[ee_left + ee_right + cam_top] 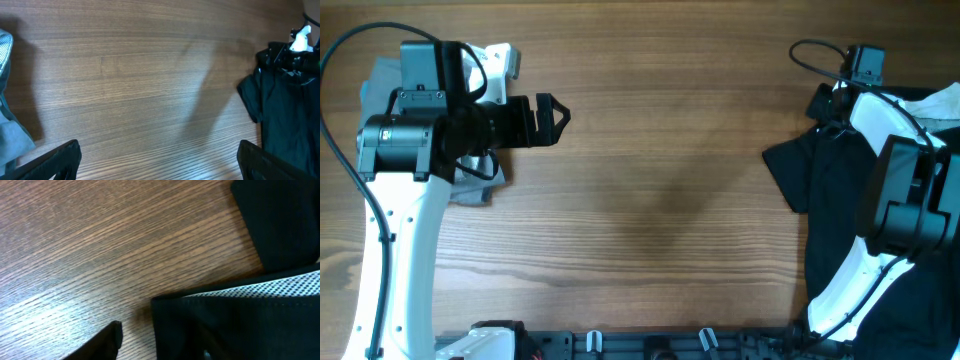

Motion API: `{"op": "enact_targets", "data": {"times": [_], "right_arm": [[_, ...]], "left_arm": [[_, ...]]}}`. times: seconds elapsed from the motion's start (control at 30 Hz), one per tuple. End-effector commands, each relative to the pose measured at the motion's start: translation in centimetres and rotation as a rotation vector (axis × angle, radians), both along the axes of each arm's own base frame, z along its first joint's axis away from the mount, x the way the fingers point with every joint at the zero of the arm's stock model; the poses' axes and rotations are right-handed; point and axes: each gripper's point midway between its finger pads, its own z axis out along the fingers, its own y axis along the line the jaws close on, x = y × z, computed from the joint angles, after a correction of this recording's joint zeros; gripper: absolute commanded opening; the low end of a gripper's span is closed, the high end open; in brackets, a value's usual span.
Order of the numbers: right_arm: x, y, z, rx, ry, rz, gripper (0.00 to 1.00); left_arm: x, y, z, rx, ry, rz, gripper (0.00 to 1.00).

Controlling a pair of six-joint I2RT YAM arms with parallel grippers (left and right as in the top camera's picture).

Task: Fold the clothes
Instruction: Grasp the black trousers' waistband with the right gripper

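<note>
Two garments lay well apart: grey garment [472, 190] upper left, black garment [820, 170] at right. Left gripper [561, 119] hung jaws wide over the table [660, 210]; right gripper [159, 343] sat at the black hem, grip impossible to tell. Folding looked barely begun; next called for a firm pinch there.

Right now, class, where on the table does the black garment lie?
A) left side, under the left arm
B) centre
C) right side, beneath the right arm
C: the overhead view shows the black garment at the right side of the table, beneath the right arm.
</note>
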Motion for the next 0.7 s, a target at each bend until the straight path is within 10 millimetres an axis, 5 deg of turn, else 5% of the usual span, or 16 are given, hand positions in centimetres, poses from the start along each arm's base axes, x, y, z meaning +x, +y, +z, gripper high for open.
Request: {"op": "enact_targets", "data": {"times": [0.0, 0.13, 0.27, 0.4, 0.47, 0.57, 0.67], "right_arm": [[-1.3, 0.1, -1.9, 0.007, 0.062, -0.023, 0.32], [-1.3, -0.6, 0.8, -0.011, 0.025, -0.054, 0.04], [-1.1, -0.7, 5.8, -0.032, -0.057, -0.048, 0.04], [-0.8, -0.8, 13.8, -0.086, -0.225, -0.021, 0.04], [-0.8, -0.6, 19.9, -0.125, -0.364, -0.001, 0.04], [-1.6, 3.4, 28.1, -0.027, -0.580, 0.136, 0.04], [-2.8, 9.0, 32.4, 0.073, -0.696, 0.306, 0.04]], "left_arm": [[0.1, -0.4, 1.0, -0.013, -0.027, -0.015, 1.00], [0.1, -0.4, 1.0, -0.013, -0.026, -0.015, 1.00], [0.1, -0.4, 1.0, -0.013, -0.024, -0.015, 1.00], [0.1, -0.3, 2.1, -0.013, -0.058, -0.013, 0.95], [0.0, -0.3, 3.7, -0.015, -0.105, -0.011, 0.97], [-0.5, 0.5, 6.5, -0.011, -0.185, 0.011, 0.97], [-1.1, 2.2, 9.5, 0.004, -0.276, 0.067, 0.97]]}}
